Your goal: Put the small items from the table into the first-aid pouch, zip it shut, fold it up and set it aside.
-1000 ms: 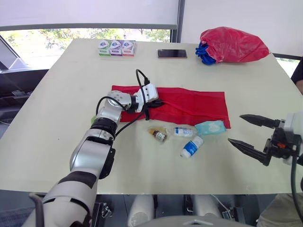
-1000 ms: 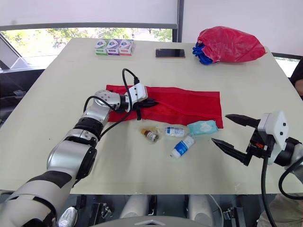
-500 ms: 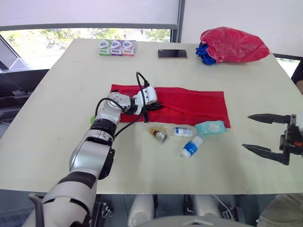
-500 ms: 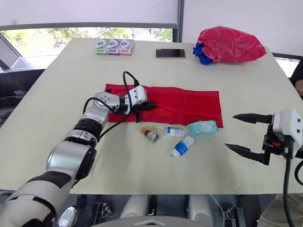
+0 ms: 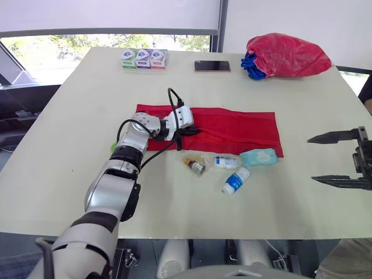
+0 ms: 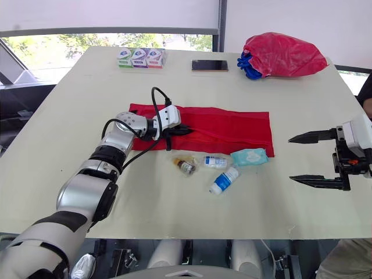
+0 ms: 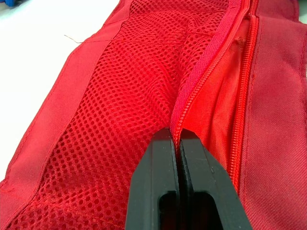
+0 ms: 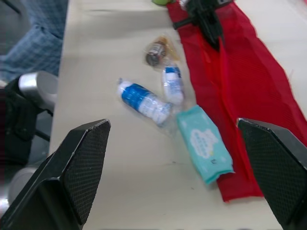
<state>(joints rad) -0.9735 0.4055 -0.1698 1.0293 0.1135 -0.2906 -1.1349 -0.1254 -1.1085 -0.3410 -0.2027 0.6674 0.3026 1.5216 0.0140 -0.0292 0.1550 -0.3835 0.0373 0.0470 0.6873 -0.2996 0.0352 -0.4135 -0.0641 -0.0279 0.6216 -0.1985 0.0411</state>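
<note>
The red first-aid pouch (image 5: 238, 131) lies unfolded flat across the middle of the table, its zipper part open. My left gripper (image 5: 195, 129) rests on the pouch's left part, shut on the zipper edge (image 7: 178, 125) beside the mesh pocket. In front of the pouch lie a small brown bottle in a clear wrapper (image 5: 195, 165), a small white vial (image 5: 224, 161), a blue and white bottle (image 5: 235, 181) and a teal wipes pack (image 5: 258, 157). My right gripper (image 6: 314, 158) hovers open near the table's right edge, well right of the items and holding nothing.
At the table's far edge stand three small boxes (image 5: 143, 58), a phone (image 5: 211, 66) and a red plastic bag with something blue under it (image 5: 288, 55). A person's dark sleeve (image 5: 366, 87) shows at the right edge.
My right gripper has drawn back to the right, away from the items, still open. The left gripper has stayed on the pouch.
</note>
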